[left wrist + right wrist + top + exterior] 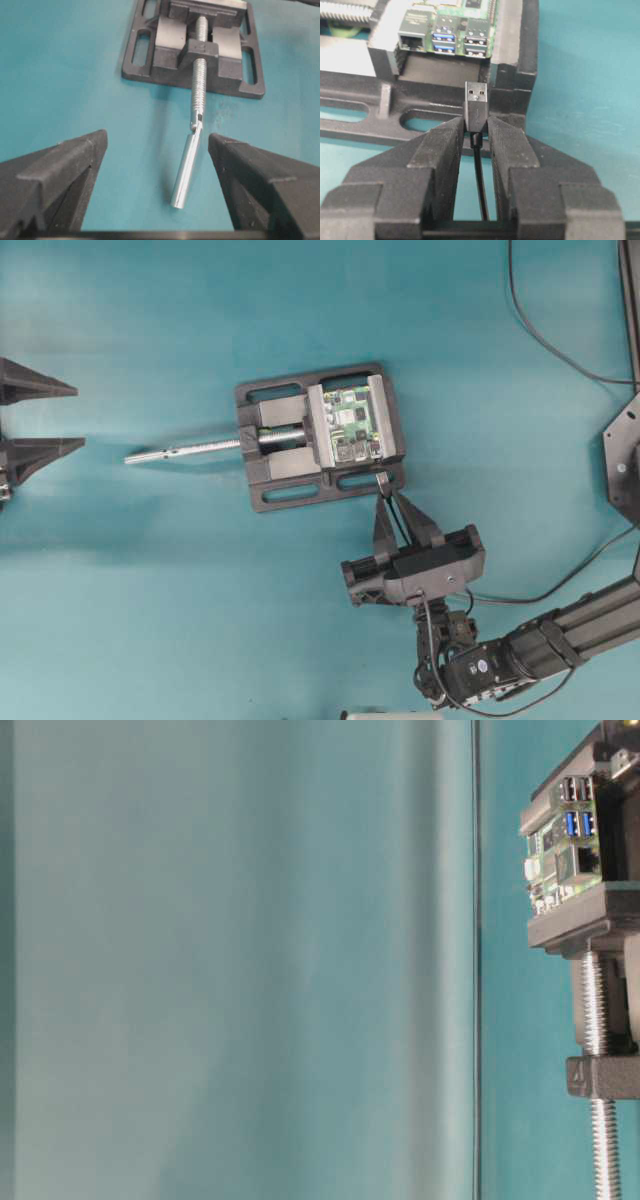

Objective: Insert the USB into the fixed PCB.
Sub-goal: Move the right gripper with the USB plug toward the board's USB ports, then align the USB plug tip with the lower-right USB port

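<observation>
Closest to the right wrist camera, the right end effector (476, 131) pinches the USB (476, 107) by its black moulded body, its fingers (441, 145) closed only as far as the plug's width, the silver connector shell jutting out ahead of the tips and the thin black cable (480, 185) running back between them. That grip looks sensible to me: the plug is light and rigid, so it should push straight without flexing, but its smooth plastic sides could slip or twist in the pads under insertion force, and the limp cable offers nothing to steer by, so the hold belongs on the body, just behind the metal. Beyond the plug lies the near rail of the black vise frame (515, 75), and past that the fixed PCB (470, 10) clamped in it, with its stacked USB ports (460, 40) facing the plug but still apart from it and set slightly left of its line. The board is likely fragile at its soldered ports, so a squared-up, gentle push seems called for. Farther off, in the overhead view, the vise's silver threaded rod (190, 449) sticks out across the teal tabletop (150, 590), and at the far edge the left end effector (45, 420) waits fully spread and holding nothing.
</observation>
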`<state>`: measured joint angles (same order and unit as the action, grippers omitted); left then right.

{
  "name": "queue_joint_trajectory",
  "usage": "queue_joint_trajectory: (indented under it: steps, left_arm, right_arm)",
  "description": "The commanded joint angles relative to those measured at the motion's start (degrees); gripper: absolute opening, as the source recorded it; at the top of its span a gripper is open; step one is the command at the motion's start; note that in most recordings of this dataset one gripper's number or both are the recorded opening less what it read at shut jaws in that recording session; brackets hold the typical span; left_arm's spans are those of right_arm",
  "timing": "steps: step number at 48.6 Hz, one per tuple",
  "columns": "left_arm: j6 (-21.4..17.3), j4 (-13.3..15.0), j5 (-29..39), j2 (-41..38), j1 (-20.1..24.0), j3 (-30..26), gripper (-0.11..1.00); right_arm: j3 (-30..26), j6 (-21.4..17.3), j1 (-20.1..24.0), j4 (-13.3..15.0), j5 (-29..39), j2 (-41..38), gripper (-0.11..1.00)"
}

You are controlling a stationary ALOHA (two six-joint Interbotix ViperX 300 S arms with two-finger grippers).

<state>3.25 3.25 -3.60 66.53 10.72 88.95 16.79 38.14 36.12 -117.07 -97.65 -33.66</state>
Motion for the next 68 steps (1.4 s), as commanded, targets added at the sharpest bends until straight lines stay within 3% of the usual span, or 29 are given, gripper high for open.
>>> queue_joint_trajectory:
  steps: [1, 17, 68]
  left_arm:
    - [0.6, -0.2, -0.5, -0.9, 0.1, -0.7, 0.98]
    - [0.6, -0.2, -0.5, -0.9, 0.1, -0.7, 0.98]
    - [0.6, -0.2, -0.5, -0.9, 0.2, -0.7, 0.98]
  right_arm:
    - [-0.9, -0.1, 0.1, 0.3, -1.0, 1.0, 0.21]
    - [-0.9, 0.0, -0.4, 1.8, -1.2, 1.1, 0.21]
    - [-2.3, 3.6, -2.3, 2.4, -1.2, 3.3, 0.21]
